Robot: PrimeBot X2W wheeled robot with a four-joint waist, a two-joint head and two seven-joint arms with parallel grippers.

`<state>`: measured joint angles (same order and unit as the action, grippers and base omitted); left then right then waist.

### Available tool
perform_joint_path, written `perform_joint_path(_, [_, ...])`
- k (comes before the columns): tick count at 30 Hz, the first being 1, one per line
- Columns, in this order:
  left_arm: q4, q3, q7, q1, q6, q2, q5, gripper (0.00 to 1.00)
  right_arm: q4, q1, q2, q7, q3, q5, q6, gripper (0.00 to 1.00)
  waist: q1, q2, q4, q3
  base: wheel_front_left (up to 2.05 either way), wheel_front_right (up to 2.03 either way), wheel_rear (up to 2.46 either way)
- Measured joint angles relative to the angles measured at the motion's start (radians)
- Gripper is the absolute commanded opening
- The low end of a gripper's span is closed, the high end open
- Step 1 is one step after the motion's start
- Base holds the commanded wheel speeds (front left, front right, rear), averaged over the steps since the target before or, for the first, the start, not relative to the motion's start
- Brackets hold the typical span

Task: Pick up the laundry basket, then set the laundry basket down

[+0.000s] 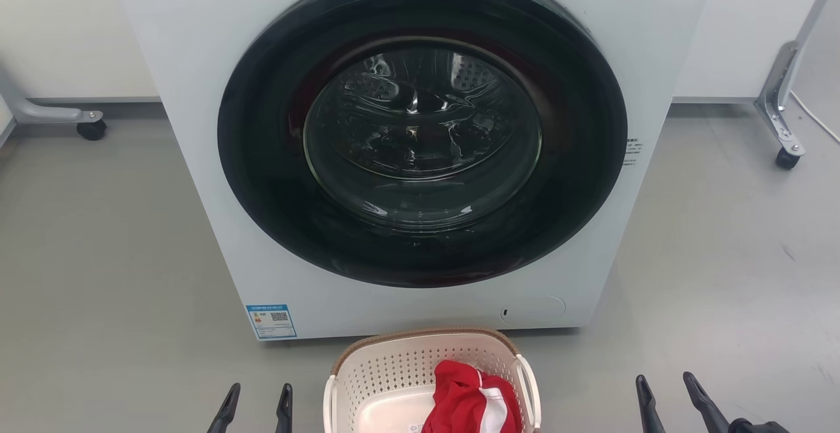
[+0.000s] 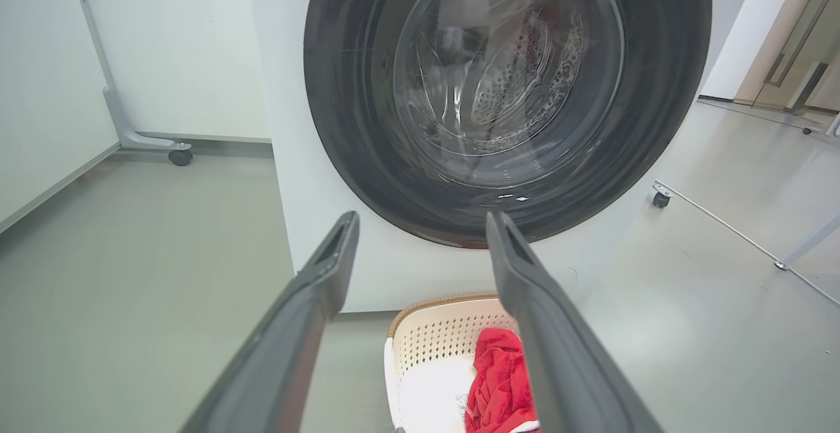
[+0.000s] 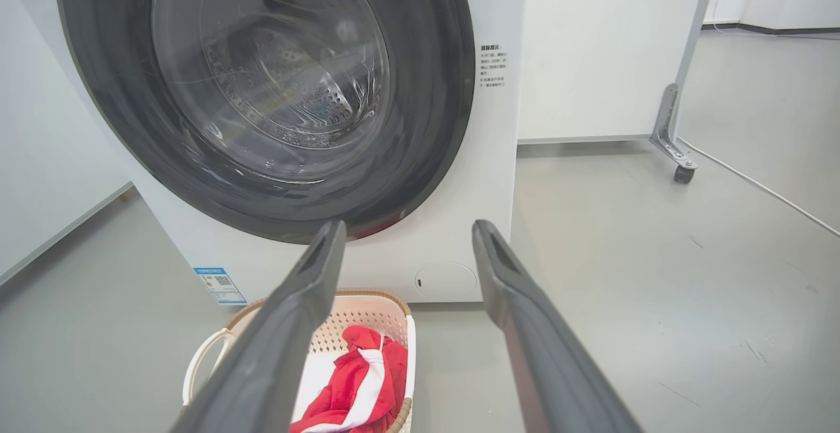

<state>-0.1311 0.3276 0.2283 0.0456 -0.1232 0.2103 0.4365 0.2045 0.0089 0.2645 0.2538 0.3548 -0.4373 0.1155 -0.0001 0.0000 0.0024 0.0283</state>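
We find left gripper [image 1: 259, 397] and right gripper [image 1: 666, 393] spread, empty; uneven lifting could tip the laundry basket [image 1: 380, 371], spilling the red garment [image 1: 467, 399].

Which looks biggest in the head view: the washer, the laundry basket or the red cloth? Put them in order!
1. washer, by far the largest.
2. laundry basket, much smaller, though the bottom edge of the view cuts part of it off.
3. red cloth, smallest, lying inside the basket.

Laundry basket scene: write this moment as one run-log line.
laundry basket: on floor, red cloth inside | left gripper: open | right gripper: open
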Motion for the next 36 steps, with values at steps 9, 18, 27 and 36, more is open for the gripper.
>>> perform_joint_path(9, [0.019,-0.016,-0.038,0.025,0.0,-0.012,-0.009,1.0,-0.028,0.028,0.003,0.0,-0.014,0.007,0.003,1.0,0.0002,0.0,0.004,0.007,0.0,0.0,0.0])
perform_joint_path(18, [0.041,-0.032,-0.069,0.025,-0.001,-0.016,-0.02,1.0,-0.048,0.031,0.003,-0.007,-0.018,0.016,0.003,1.0,0.0001,0.0,0.006,0.006,0.0,0.0,0.0])
perform_joint_path(27, [0.054,-0.055,-0.096,0.026,-0.001,-0.027,-0.042,1.0,-0.067,0.042,0.003,-0.024,-0.023,0.026,0.008,1.0,0.0002,0.0,0.006,0.006,0.0,0.0,0.0])
perform_joint_path(36, [0.025,-0.054,-0.11,0.048,0.0,-0.037,-0.061,0.0,-0.035,0.06,-0.014,-0.025,-0.014,0.041,0.008,0.0,0.0002,0.0,0.006,0.007,0.0,0.0,0.0])
